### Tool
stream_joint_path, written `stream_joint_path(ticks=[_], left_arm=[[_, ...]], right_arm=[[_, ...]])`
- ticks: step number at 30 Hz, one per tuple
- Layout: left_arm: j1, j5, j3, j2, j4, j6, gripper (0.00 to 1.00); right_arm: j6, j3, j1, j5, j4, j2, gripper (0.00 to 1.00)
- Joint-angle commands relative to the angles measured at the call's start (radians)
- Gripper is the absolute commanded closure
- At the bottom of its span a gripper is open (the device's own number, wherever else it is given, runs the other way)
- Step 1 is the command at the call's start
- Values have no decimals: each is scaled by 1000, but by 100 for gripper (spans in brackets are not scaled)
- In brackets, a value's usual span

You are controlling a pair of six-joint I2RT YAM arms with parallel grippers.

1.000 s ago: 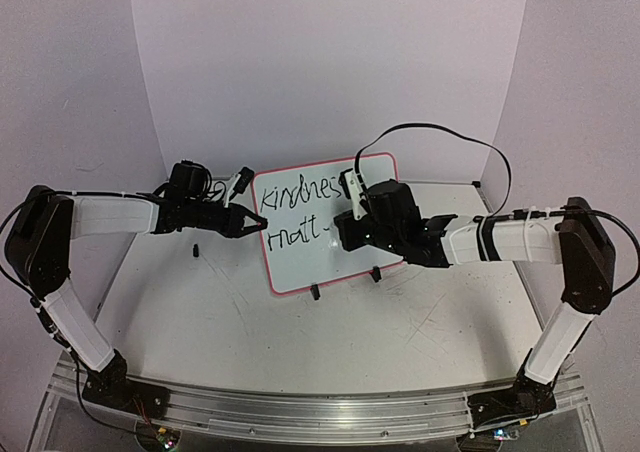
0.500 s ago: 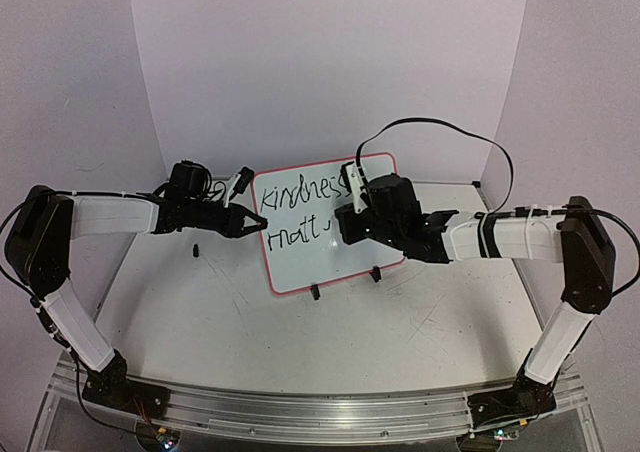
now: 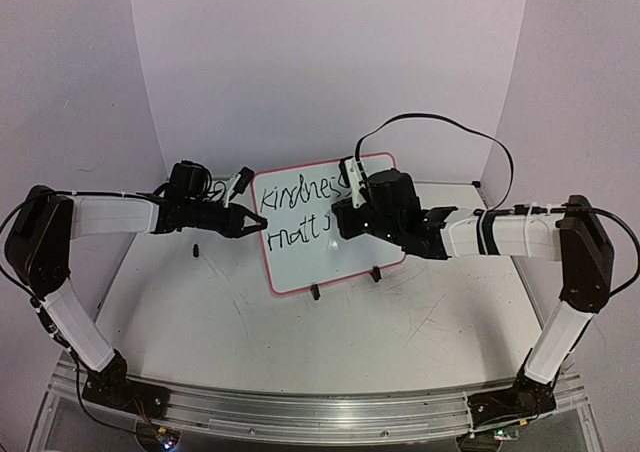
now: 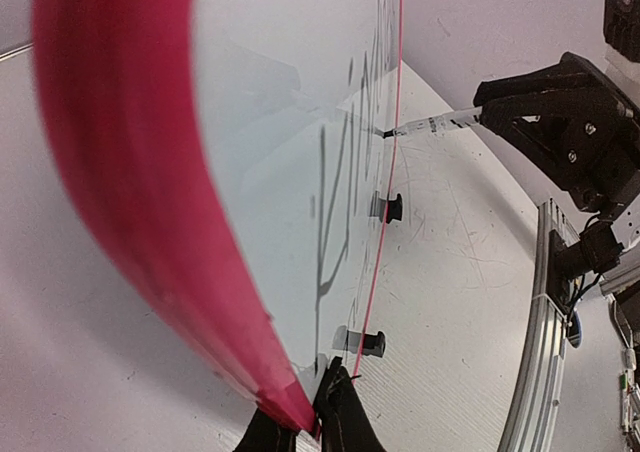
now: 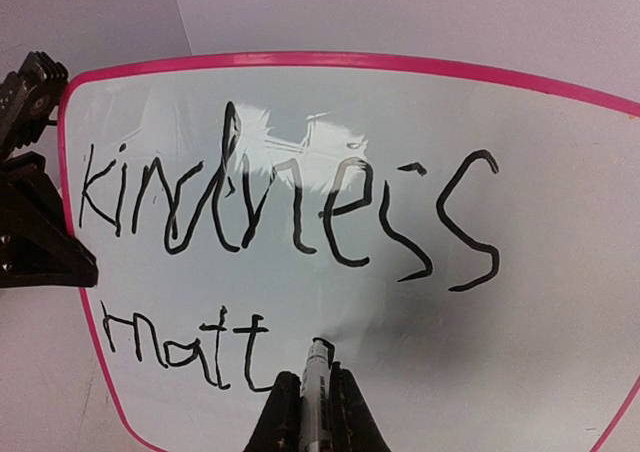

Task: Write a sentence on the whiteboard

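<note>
My left arm (image 3: 110, 214) lay stretched level, left fingers (image 4: 345, 424) pinched on the whiteboard (image 3: 330, 262) rim. The board stood tilted on clip feet (image 3: 315, 293) mid-surface (image 3: 250, 322). My right arm (image 3: 510, 237) reached inward, right fingers (image 5: 352, 422) clamping a black marker (image 5: 317, 367), its tip against the board after "matt" in the lettering (image 5: 270, 207).

Your left arm (image 3: 110, 214) reaches inward with the elbow bent, left gripper (image 3: 260, 224) pinched tight on the whiteboard (image 3: 300, 267) rim. Your right arm (image 3: 505, 237) stretches across low, right gripper (image 5: 308, 384) clamped round a marker (image 5: 318, 357).
</note>
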Motion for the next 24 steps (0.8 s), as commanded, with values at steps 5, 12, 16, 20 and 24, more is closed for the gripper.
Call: stream_joint_path(ticks=[5,12,16,20,24], left_arm=[[15,-224,41,2,-20,102,100],[14,-223,42,3,-44,102,100],[13,-223,42,2,-44,101,100],[15,-224,42,0,-46,101,100],[15,-224,42,1,-46,101,100]], right_arm=[[32,-24,4,-18,11,11,100],[55,-78,7,-15,4,-18,100],[57,-95,6,2,3,-26,100],[55,-106,6,40,-4,-33,100],[33,-101,6,96,-6,-54,100]])
